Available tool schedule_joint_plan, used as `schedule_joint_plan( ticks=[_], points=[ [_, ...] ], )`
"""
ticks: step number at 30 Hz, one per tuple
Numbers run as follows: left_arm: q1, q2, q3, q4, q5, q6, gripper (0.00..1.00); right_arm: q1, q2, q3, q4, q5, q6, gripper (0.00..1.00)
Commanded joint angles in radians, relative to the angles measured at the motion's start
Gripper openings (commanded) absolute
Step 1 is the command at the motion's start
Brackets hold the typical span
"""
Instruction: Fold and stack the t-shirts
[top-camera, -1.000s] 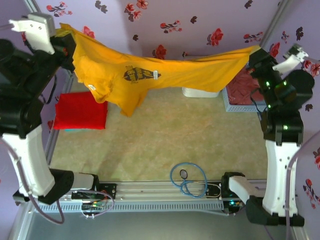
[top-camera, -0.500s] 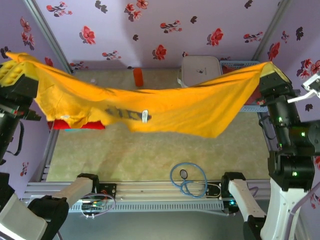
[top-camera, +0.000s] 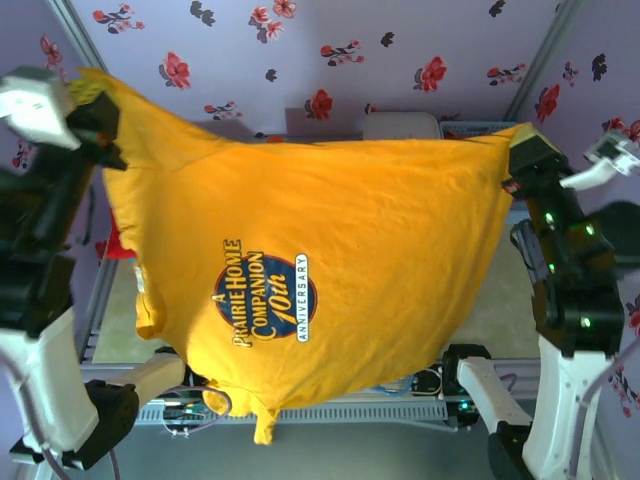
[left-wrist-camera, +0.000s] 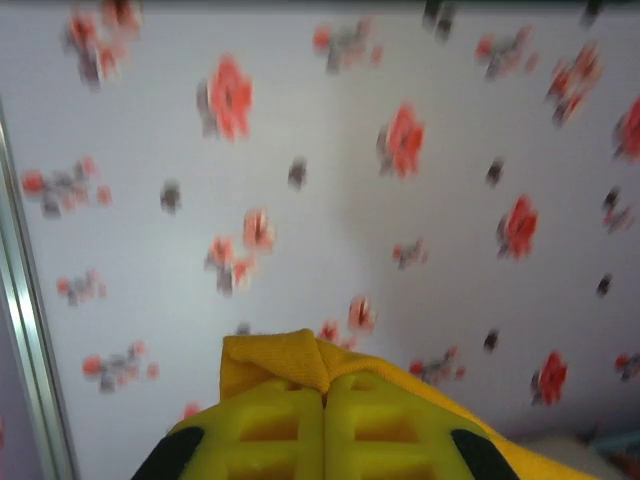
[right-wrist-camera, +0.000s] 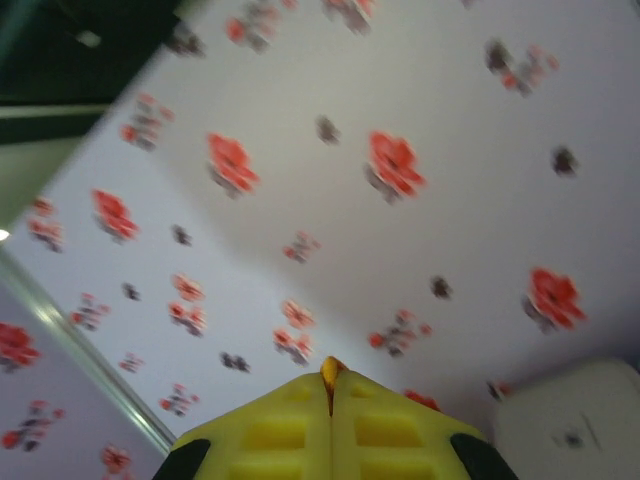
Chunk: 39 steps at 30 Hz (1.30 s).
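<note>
A golden-yellow t-shirt (top-camera: 330, 270) with a dark round print hangs spread between both arms, high over the table and tilted toward the camera. My left gripper (top-camera: 92, 108) is shut on its upper left corner; a fold of yellow cloth (left-wrist-camera: 275, 362) sticks out past the closed fingers in the left wrist view. My right gripper (top-camera: 520, 150) is shut on the upper right corner, with a small tip of yellow cloth (right-wrist-camera: 331, 371) pinched between its pads. A sliver of the bright red t-shirt (top-camera: 117, 243) shows behind the yellow one's left edge.
The white rounded case (top-camera: 400, 124) stands at the back of the table, also at the lower right of the right wrist view (right-wrist-camera: 570, 420). A blue tray (top-camera: 478, 128) edges out beside it. Flowered walls close in the cell on three sides.
Both arms swung the yellow t-shirt at about the same height. It went from a sagging band across the back to a broad hanging sheet that covers most of the table.
</note>
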Motion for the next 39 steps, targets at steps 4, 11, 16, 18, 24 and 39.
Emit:
schedule_joint_plan(
  ticks=[4, 11, 16, 18, 24, 39],
  points=[
    [0.009, 0.048, -0.258, 0.182, -0.064, -0.1, 0.0, -0.004, 0.156, -0.16, -0.067, 0.096, -0.05, 0.0],
    [0.011, 0.14, -0.518, 0.294, -0.043, -0.213, 0.0, -0.008, 0.402, -0.255, 0.068, 0.176, -0.084, 0.0],
    [0.01, 0.265, -0.623, 0.39, -0.037, -0.254, 0.0, -0.013, 0.642, -0.203, 0.156, 0.186, -0.091, 0.0],
    [0.01, 0.318, -0.64, 0.423, -0.032, -0.253, 0.0, -0.018, 0.731, -0.175, 0.17, 0.194, -0.084, 0.0],
    [0.018, 0.447, -0.63, 0.474, -0.03, -0.244, 0.0, -0.033, 0.892, -0.149, 0.233, 0.143, -0.08, 0.0],
    [0.025, 0.596, -0.552, 0.47, -0.011, -0.239, 0.0, -0.036, 0.94, -0.194, 0.223, 0.129, -0.14, 0.0]
  ],
)
